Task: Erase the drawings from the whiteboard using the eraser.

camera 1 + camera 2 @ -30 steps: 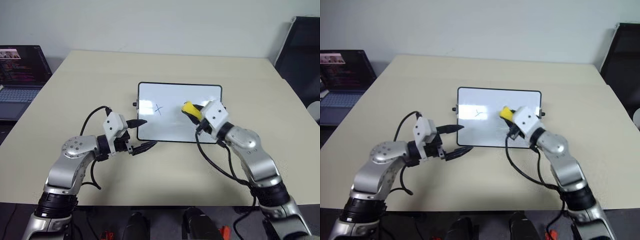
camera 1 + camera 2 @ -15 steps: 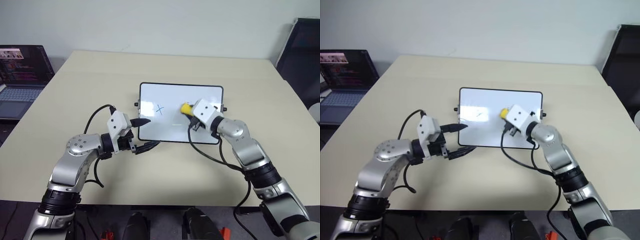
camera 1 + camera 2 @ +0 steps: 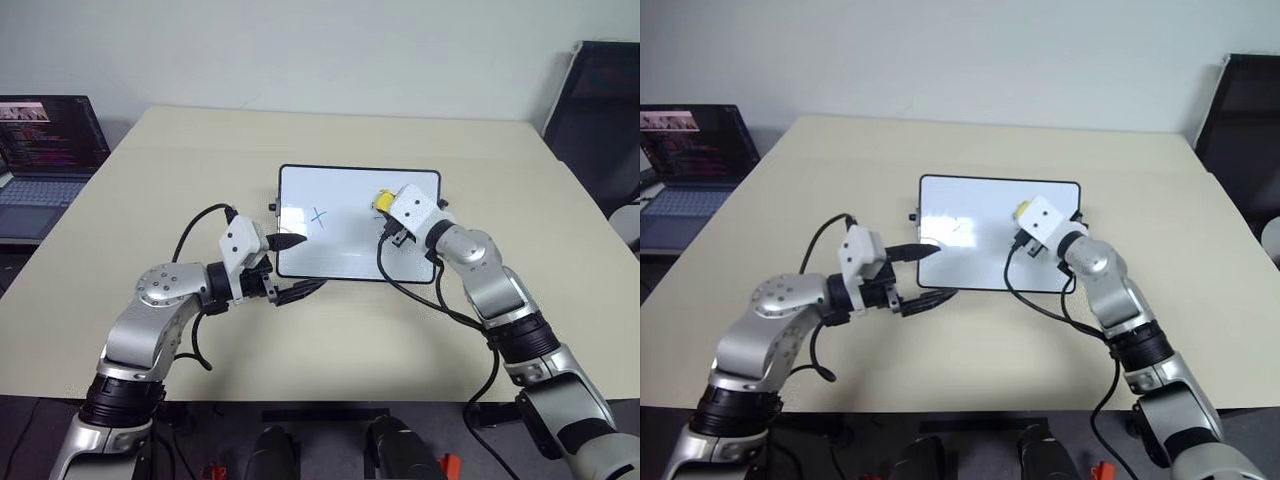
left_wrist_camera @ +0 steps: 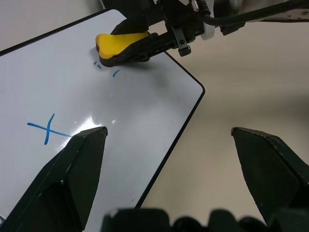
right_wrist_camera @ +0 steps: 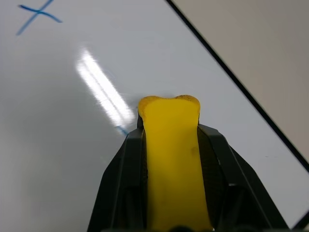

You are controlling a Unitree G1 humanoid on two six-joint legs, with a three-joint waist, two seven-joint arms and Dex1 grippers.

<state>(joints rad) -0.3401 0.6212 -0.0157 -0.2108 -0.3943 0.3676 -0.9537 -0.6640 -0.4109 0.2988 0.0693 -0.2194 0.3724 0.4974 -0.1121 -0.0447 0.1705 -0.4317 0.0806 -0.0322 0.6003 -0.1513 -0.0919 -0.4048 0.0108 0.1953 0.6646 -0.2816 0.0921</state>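
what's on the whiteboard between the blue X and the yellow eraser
Mostly bare white board with a glare streak. In the left wrist view, only a few short blue dashes sit right beside the yellow oblong eraser, away from the blue X-shaped cross.

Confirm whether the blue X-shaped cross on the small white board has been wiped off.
No, the blue X-shaped cross is intact on the white board.
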